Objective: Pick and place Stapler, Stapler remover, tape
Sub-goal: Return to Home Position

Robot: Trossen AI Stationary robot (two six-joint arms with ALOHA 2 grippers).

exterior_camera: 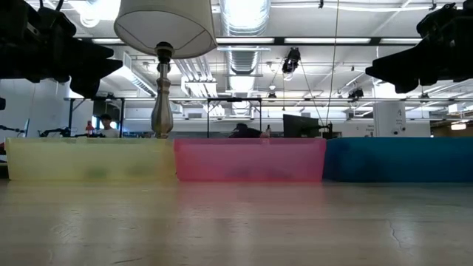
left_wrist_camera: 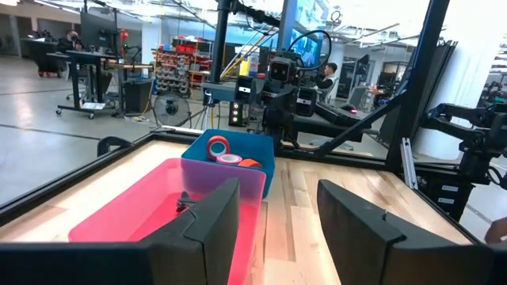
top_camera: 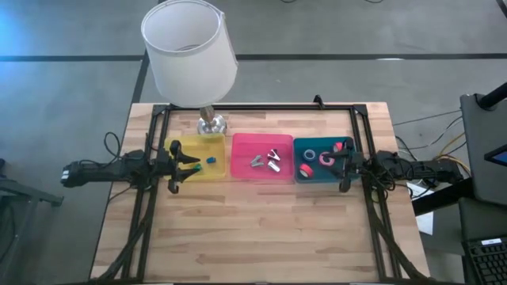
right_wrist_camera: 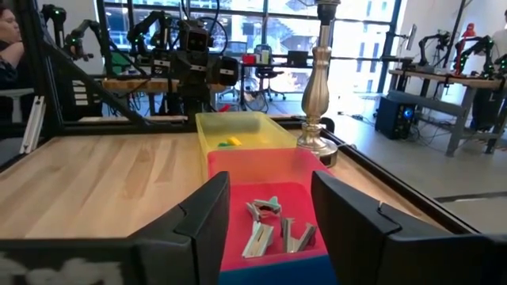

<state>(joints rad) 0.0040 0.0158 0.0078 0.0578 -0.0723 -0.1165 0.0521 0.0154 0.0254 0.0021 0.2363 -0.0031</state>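
Resting: tape rolls inside the blue bin, next to the pink bin of silvery claw pieces.
Both grippers hang empty, jaws apart: left gripper over the yellow bin's outer end, right gripper at the blue bin's outer end. They are likely waiting, since the work is still to come. Wrist views show those finger gaps; the low view's bin walls hide all contents.

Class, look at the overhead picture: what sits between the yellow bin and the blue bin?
The pink bin stands between the yellow bin and the blue bin, in one row, and holds silvery metal pieces. The high view shows this; the low view shows the same row.
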